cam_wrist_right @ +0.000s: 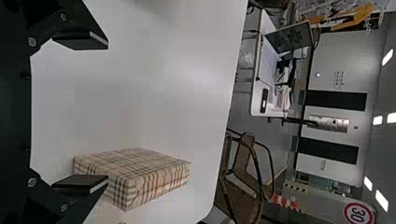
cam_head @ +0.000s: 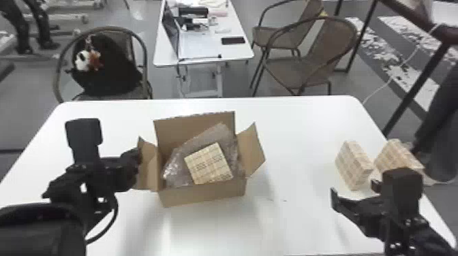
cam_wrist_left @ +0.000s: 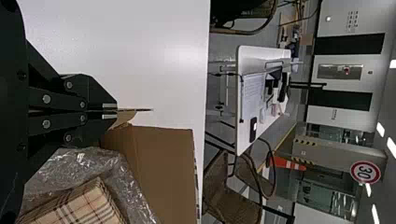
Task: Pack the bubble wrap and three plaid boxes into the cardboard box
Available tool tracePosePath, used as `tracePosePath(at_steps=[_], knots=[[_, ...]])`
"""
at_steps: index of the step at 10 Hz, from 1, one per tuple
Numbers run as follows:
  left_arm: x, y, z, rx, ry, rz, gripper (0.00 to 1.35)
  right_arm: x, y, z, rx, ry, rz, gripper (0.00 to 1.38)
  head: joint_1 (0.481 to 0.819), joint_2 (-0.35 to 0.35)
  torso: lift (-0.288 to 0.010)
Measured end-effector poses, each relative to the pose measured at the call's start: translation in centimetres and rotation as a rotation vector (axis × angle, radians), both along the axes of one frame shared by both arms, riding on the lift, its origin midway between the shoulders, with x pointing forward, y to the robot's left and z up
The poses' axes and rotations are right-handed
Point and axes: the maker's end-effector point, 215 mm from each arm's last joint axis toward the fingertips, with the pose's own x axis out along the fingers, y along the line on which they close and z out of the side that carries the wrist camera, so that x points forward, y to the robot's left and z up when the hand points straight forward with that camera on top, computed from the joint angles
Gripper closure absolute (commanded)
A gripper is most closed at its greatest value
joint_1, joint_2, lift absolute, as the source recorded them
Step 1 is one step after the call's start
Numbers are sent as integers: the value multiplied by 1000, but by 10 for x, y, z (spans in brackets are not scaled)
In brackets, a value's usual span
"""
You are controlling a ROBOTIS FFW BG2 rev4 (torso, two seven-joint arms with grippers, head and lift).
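In the head view my left gripper [cam_head: 135, 160] is at the left flap of the cardboard box [cam_head: 202, 197]. The left wrist view has my left gripper [cam_wrist_left: 110, 111] shut on that flap's thin edge [cam_wrist_left: 133, 110]. Bubble wrap [cam_head: 177, 166] lines the box, and one plaid box [cam_head: 208, 164] lies tilted on it. Two other plaid boxes, a nearer-centre one [cam_head: 352, 165] and a farther-right one [cam_head: 397, 155], stand at the table's right side. My right gripper [cam_head: 355, 191] is just in front of them; in the right wrist view this gripper [cam_wrist_right: 97, 113] is open, one finger beside a plaid box [cam_wrist_right: 140, 172].
The white table [cam_head: 300, 136] has free surface between the cardboard box and the two plaid boxes. The cardboard box's right flap [cam_head: 250, 149] leans outward and its back flap [cam_head: 194, 131] stands up. Chairs and a second table [cam_head: 201, 44] are beyond the far edge.
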Motion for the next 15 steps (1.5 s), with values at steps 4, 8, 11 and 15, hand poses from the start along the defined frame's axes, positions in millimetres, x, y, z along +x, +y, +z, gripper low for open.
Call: tracePosePath(at_steps=[4,8,11,15], knots=[[-1,3,-1,7,2,3,1214,-7,-28,-3,-57,-58,-93,272,695,-46,-92],[-2,3,-2,7,4,2,1216,23,-54,-22,-4,-101,-104,275,695,-74,-92],[-2,3,-2,8,2,3,1216,35,-88,-33,-8,-114,-150,275,695,-109,-92],[-1,1,-4,6,3,-2,1216,62,-96,-38,29,-113,-133,275,695,-118,-92]])
